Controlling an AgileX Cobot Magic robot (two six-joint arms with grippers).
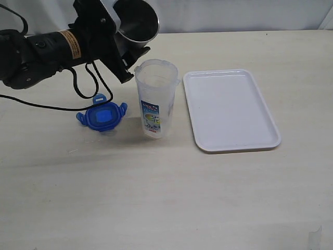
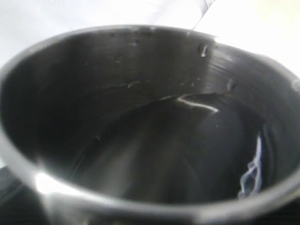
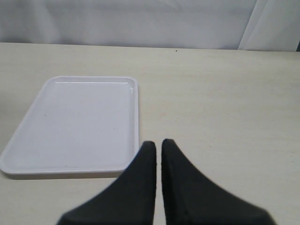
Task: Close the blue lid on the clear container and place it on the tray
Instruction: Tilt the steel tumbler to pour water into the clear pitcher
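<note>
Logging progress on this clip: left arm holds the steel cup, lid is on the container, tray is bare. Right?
No: the exterior view shows the lid on the table beside the open container. The left gripper does hold the steel cup; the tray is bare.

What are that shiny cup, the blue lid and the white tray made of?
The cup looks like steel: grey brushed sheen with bright reflections inside. The lid is probably plastic: translucent blue, with moulded snap flaps. The tray is likely plastic too: smooth, slightly glossy white, with a rounded rim.
</note>
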